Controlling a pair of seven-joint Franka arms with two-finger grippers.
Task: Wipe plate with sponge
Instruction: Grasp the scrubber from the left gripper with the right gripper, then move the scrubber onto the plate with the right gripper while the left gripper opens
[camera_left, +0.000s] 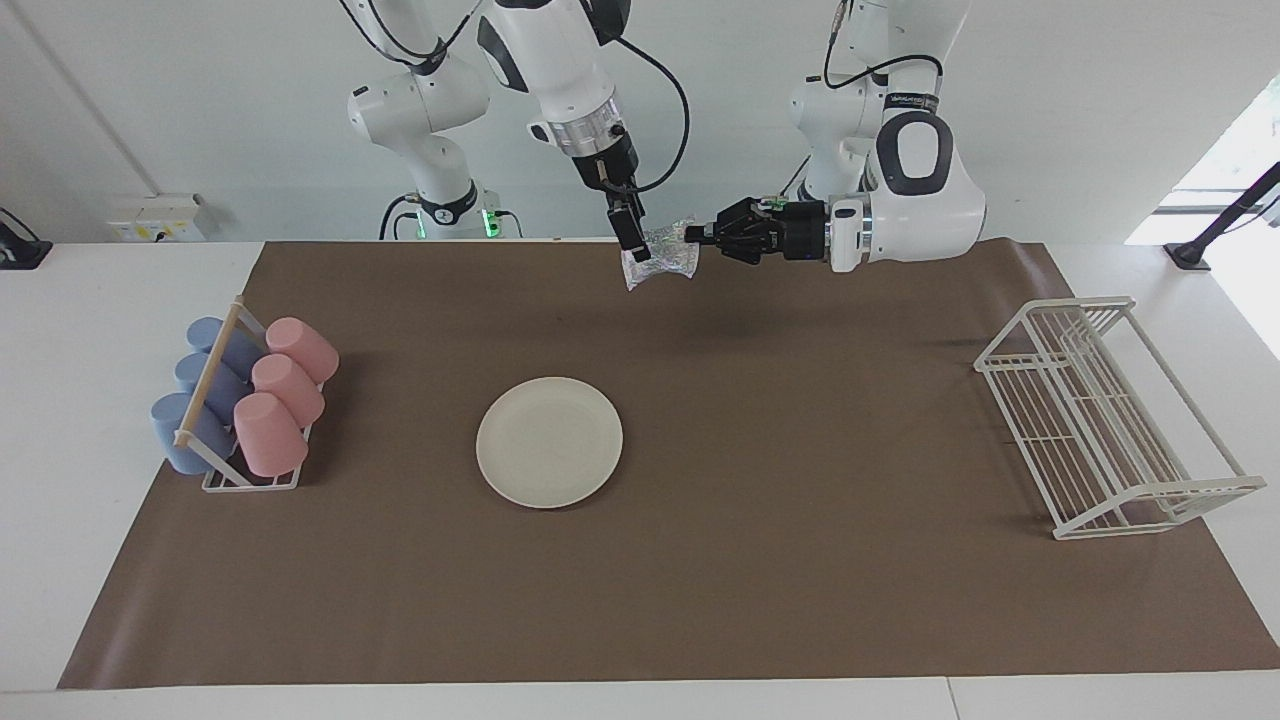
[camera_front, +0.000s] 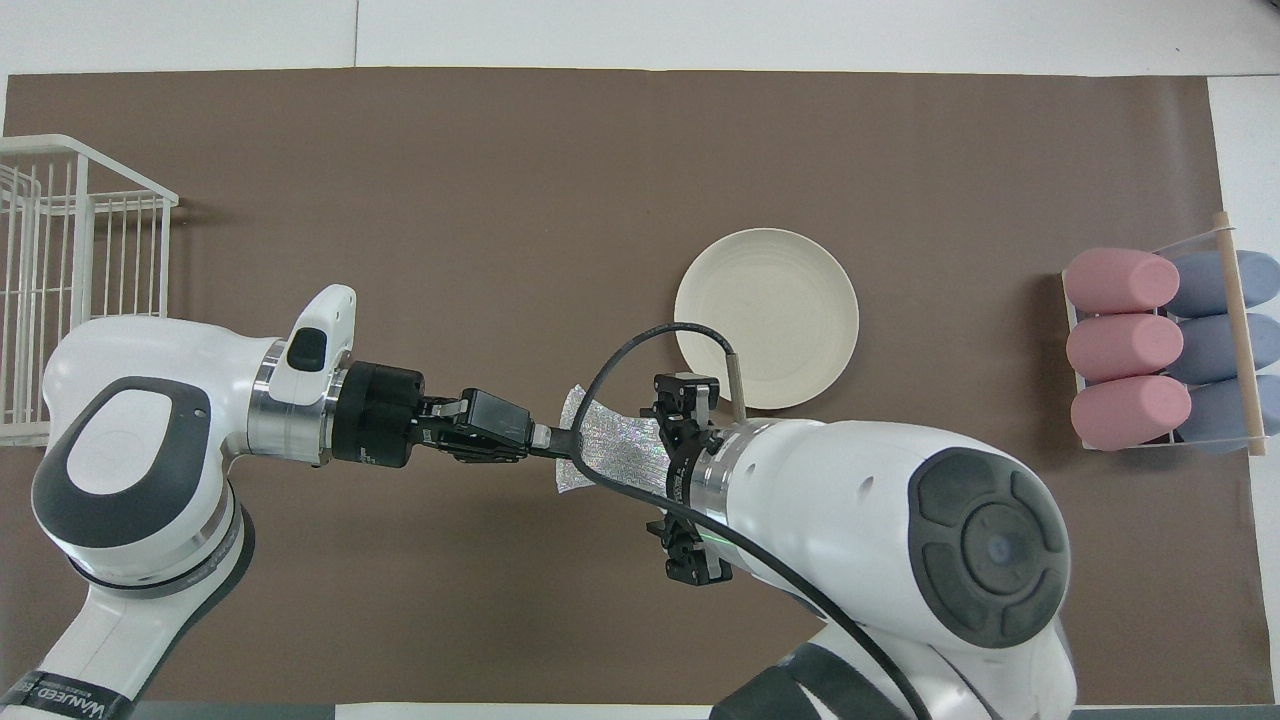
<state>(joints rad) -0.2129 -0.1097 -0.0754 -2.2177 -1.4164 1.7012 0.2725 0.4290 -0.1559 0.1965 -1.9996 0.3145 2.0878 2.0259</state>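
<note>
Two pincers meet aloft: left pincer clamped on the glittery, wrinkled sponge, right pincer spread apart at its 9 o'clock edge. The round cream plate lies bare on the counter, mid-mat. Six cups are racked.

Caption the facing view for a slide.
Left gripper holds the sponge aloft as right gripper meets it; plate waits.

Glittery silver sponge (wrinkly), cream plate, brown mat
</note>
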